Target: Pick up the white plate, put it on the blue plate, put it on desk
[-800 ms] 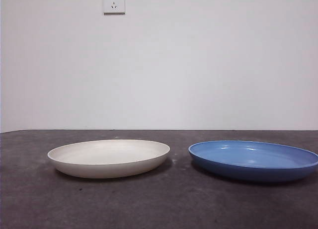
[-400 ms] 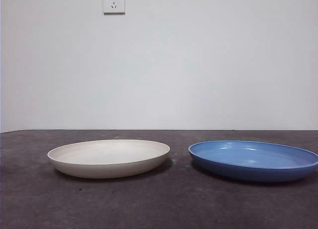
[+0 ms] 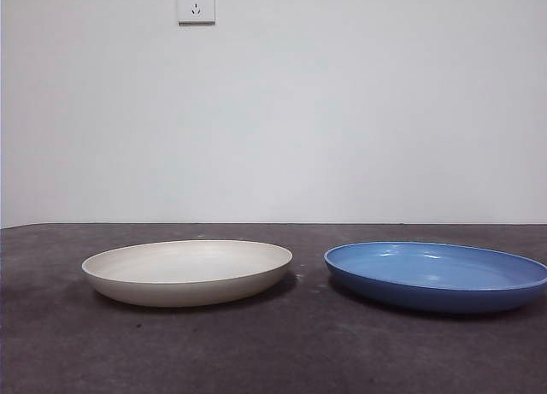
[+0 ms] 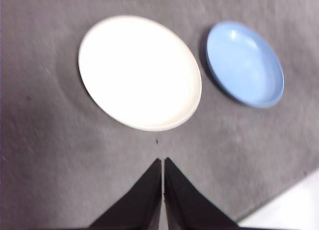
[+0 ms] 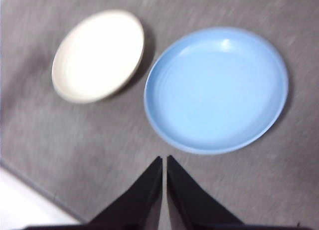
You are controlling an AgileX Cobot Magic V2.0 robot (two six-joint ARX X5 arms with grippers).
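Blue plate (image 3: 436,277) clipped at front view's side edge, right wrist view motion-blurred throughout

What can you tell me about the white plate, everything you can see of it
The white plate is a wide, shallow, round dish, cream-white with a smooth matte surface and a plain low rim. It is empty and lies flat, right side up, on the dark grey desk. The blue plate sits beside it, with a narrow gap between them. Neither gripper touches it; the left gripper hangs above the desk near it, shut.

The dark desk (image 3: 273,351) carries the white plate (image 3: 187,272) beside the blue plate (image 3: 436,277), apart.
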